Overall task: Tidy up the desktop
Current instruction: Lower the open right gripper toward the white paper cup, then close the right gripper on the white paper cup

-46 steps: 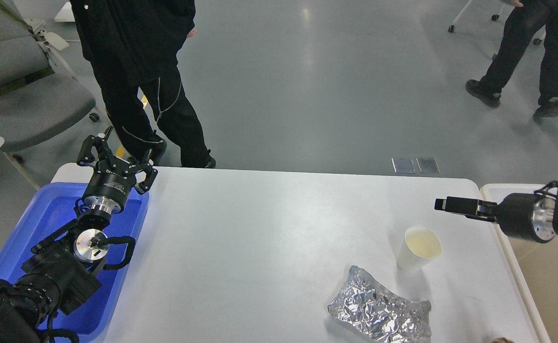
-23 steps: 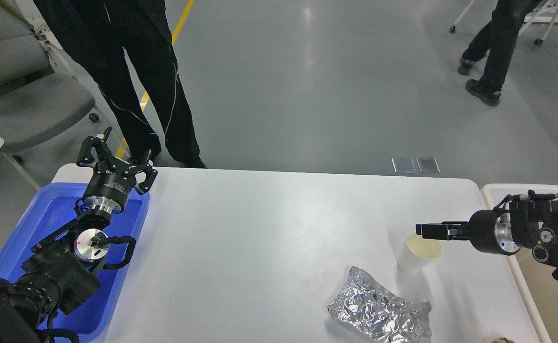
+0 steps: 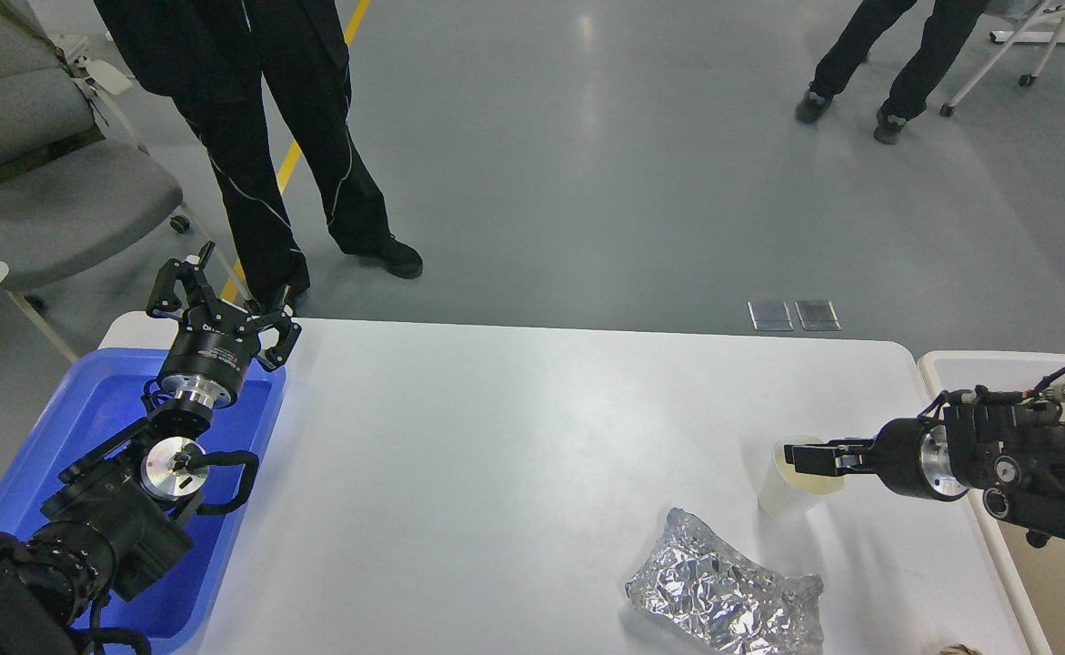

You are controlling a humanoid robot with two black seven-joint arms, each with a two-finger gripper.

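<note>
Nearest the robot, a crumpled foil wrapper (image 3: 723,593) lies on the desktop (image 3: 514,455) by its near edge, right of centre. Just behind it and a bit to the right stands a white paper cup (image 3: 785,487), upright, mouth open upward. The right gripper (image 3: 800,457) comes in from the right, slanting steeply down, w/ its fingertips over the cup's rim; seen side-on, the two fingers can't be told apart, so whether its jaws are open or closed can't be told, nor whether it touches the cup. The arm behind it crosses over the desktop's right edge and over a beige-white bin (image 3: 950,364) standing just beside the desk on that side.

On the left, a blue plastic tray (image 3: 95,400) sits at the desktop's left end. The left arm rises over the tray, and the left gripper (image 3: 223,296) is held up above the tray's far right corner, approx. over the desktop's far left corner, fingers spread wide, jaws open and empty.

The desktop itself is a wide white top w/ rounded corners, filling the lower half of the view, bare across its middle.

Beyond it is grey floor. A person in black trousers (image 3: 286,146) stands close behind the far left corner; another person's legs (image 3: 887,64) are well away at top right. A grey office chair (image 3: 50,182) stands far left.
</note>
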